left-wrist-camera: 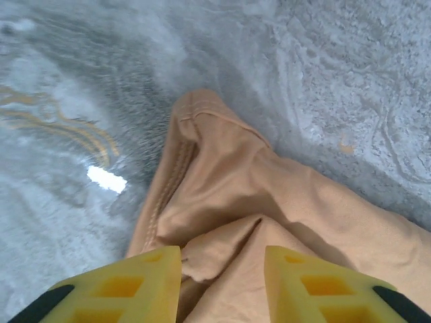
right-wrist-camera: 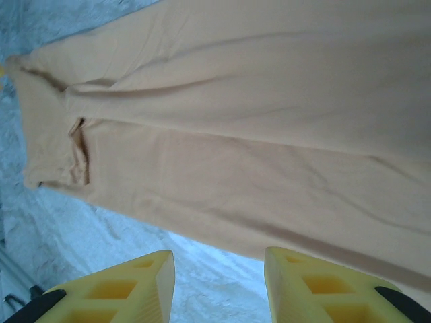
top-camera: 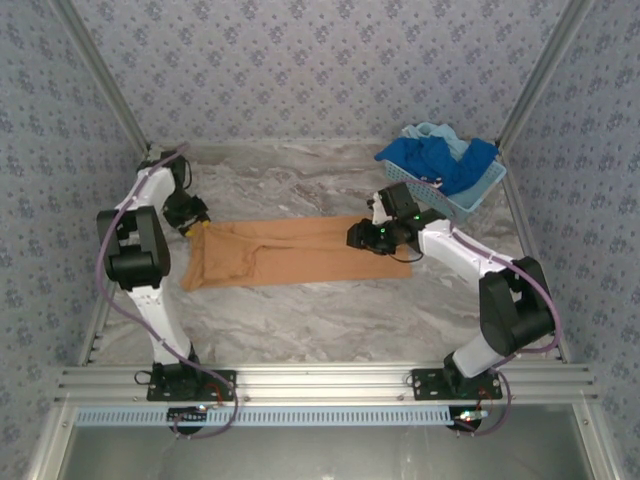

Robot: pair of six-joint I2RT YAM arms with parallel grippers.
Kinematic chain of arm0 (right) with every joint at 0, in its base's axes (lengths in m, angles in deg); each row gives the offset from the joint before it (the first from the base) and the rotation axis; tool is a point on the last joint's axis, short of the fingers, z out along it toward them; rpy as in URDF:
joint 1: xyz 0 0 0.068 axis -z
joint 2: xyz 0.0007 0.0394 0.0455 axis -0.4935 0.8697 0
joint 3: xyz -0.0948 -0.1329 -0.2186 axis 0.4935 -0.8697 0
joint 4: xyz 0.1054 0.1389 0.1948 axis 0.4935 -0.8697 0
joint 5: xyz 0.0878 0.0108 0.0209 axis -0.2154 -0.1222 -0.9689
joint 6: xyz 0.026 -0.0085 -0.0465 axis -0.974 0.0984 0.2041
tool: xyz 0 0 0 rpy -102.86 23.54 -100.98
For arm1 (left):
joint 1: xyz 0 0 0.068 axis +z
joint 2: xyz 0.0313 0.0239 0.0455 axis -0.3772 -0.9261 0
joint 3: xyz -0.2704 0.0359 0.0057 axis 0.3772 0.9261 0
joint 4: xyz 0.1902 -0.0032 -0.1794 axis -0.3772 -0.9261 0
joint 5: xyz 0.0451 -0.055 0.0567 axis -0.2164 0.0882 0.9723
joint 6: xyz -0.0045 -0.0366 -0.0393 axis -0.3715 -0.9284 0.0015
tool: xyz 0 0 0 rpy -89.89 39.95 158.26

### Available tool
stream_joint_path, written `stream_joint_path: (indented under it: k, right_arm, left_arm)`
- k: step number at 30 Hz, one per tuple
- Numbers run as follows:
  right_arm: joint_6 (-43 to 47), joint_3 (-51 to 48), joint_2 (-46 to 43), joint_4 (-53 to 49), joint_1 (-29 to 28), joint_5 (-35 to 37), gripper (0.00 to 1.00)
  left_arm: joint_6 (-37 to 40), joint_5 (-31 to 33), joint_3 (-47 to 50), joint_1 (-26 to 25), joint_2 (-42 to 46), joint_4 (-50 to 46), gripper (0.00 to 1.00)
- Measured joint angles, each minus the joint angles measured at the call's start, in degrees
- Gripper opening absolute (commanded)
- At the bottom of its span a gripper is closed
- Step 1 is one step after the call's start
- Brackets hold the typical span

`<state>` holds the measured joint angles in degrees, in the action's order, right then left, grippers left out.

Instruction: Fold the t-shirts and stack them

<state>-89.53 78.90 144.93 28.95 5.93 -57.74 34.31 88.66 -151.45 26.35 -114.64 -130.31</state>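
The left gripper (left-wrist-camera: 222,264) is hovering low over the left end of the orange shirt (top-camera: 290,252), its yellow fingers (left-wrist-camera: 148,282) standing apart. A rumpled hump of cloth is lying under the gap, but nothing is being pinched there, so the jaws are holding nothing. Just past the fingertips a stitched seam (left-wrist-camera: 176,168) is curling round the shirt's bunched end, and beyond it the marbled table (top-camera: 300,330) is showing bare.

The right gripper (right-wrist-camera: 219,261) is hanging at the opposite end, jaws likewise parted and empty. Bare table is showing between its fingers, and the shirt's near edge is running just beyond them.

Between the two grippers the shirt is lying as a long narrow band across the middle of the table. It is mostly flat on the right and gathered on the left. It is probably lying this way because its sides are already turned in. The arms are likely sitting one at each end so that each can take an end for the next fold, which would bring one end over the other.

At the far right corner a basket (top-camera: 484,196) is holding a blue shirt (top-camera: 440,160) and a pale aqua shirt (top-camera: 428,131), heaped and unfolded. They are seemingly waiting their turn, so the stack is not yet begun.
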Motion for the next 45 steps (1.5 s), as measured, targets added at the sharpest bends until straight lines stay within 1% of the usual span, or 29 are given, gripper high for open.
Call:
stream_joint_path:
  k: [1,3,7,9,11,14,18,21,25,28,31,34,38,42,44,45]
  right_arm:
    - [0.4,0.0,0.0,-0.3,1.2,0.7,0.41]
    - [1.4,0.1,0.5,-0.7,3.4,1.9,0.39]
    - [4.3,2.7,5.1,-3.5,7.0,5.2,0.35]
    - [6.0,5.2,8.9,-5.1,7.8,7.5,0.34]
    - [7.5,7.9,12.6,-6.8,8.4,9.7,0.34]
    - [9.1,11.3,16.6,-9.2,9.0,12.4,0.34]
    - [10.3,14.7,20.7,-12.4,9.2,15.1,0.32]
    - [10.3,14.8,22.0,-14.4,9.2,16.2,0.32]
    - [8.5,11.6,19.8,-14.5,9.1,16.8,0.32]
    - [5.1,5.8,15.5,-13.9,8.7,16.4,0.31]
    - [-1.2,-1.7,9.7,-12.2,7.5,14.3,0.31]
    - [-9.4,-8.7,4.3,-9.0,4.6,11.8,0.31]
    - [-21.7,-15.3,-0.7,-3.6,-3.0,9.2,0.32]
    - [-32.3,-16.9,-1.7,0.7,-12.3,8.5,0.34]
    - [-37.0,-17.0,-1.3,2.9,-15.8,8.2,0.35]
    - [-39.3,-17.1,-0.8,4.3,-17.2,7.7,0.35]
  left_arm:
    - [-0.5,1.1,0.6,-0.9,1.4,0.0,0.38]
    - [-2.4,2.0,3.3,-2.9,6.0,0.7,0.33]
    - [-9.7,-1.0,13.0,-7.7,17.4,3.7,0.22]
    - [-13.8,-3.2,18.5,-9.7,20.3,5.9,0.18]
    - [-18.1,-5.1,23.8,-10.8,20.4,8.2,0.14]
    - [-22.4,-5.8,28.5,-10.4,18.2,9.9,0.12]
    - [-24.1,-5.6,29.5,-8.6,15.1,11.9,0.08]
    - [-23.1,-5.5,26.9,-7.3,11.0,11.9,0.07]
    - [-19.8,-5.6,17.1,-6.8,4.0,10.3,0.07]
    - [-16.5,-6.0,6.4,-6.9,-3.0,8.9,0.06]
    - [-13.9,-6.0,-6.0,-7.7,-10.7,7.8,0.06]
    - [-13.2,-6.6,-19.4,-9.1,-18.6,6.5,0.06]
    - [-13.7,-7.7,-39.2,-12.1,-30.3,5.6,0.06]
    - [-15.5,-9.9,-58.8,-15.7,-41.9,5.5,0.07]
    - [-16.9,-11.4,-64.5,-17.2,-45.6,6.8,0.07]
    - [-17.8,-12.2,-65.8,-17.9,-46.6,8.0,0.08]
